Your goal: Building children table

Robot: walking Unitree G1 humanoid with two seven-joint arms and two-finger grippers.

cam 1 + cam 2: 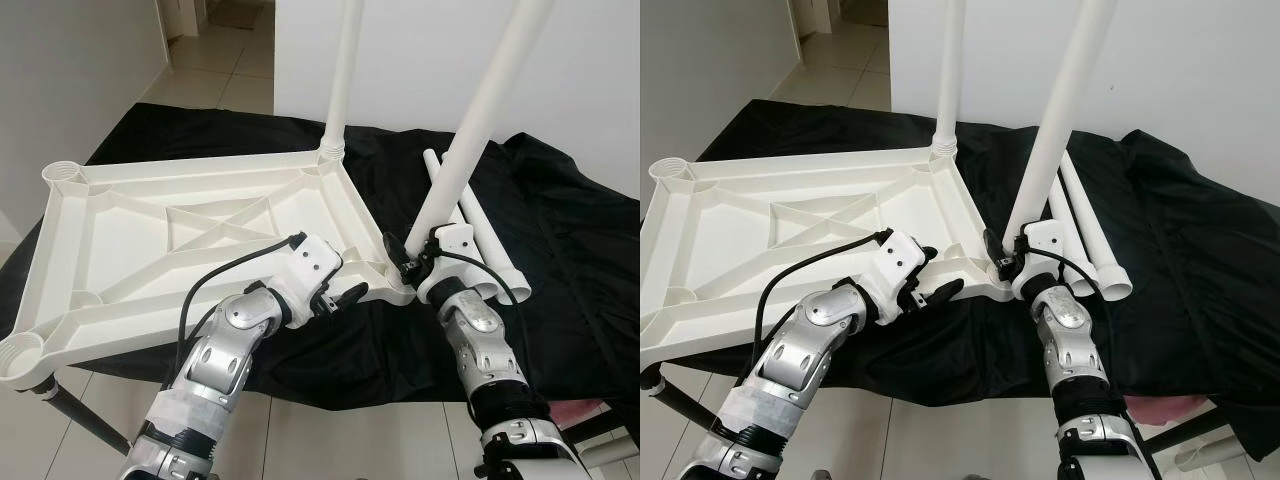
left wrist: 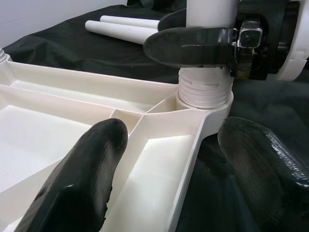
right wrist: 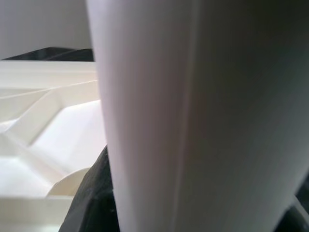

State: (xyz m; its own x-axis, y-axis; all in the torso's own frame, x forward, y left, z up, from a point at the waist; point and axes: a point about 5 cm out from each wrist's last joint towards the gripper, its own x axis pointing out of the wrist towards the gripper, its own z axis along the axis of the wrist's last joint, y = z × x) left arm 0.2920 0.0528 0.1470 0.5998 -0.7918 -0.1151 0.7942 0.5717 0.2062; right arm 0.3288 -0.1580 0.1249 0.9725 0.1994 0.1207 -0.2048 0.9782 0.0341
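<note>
The left gripper [image 1: 345, 297], jaws spread wide, straddles the near rim of the upturned white tabletop [image 1: 190, 235] on the black-draped table [image 1: 560, 230]. Just beyond, the right gripper [image 1: 408, 262] clamps a leg [image 1: 470, 130] apparently seated in the corner socket [image 2: 203, 92]. Two spare legs [image 1: 480, 235] lie farther back.

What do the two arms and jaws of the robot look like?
Both arms are silver metal segments with dark joints. The left arm has a white wrist housing, a black cable looping to it, and white wrapping lower down. The right arm has a similar white housing and cable. Each gripper has rounded, matte black fingers.
</note>
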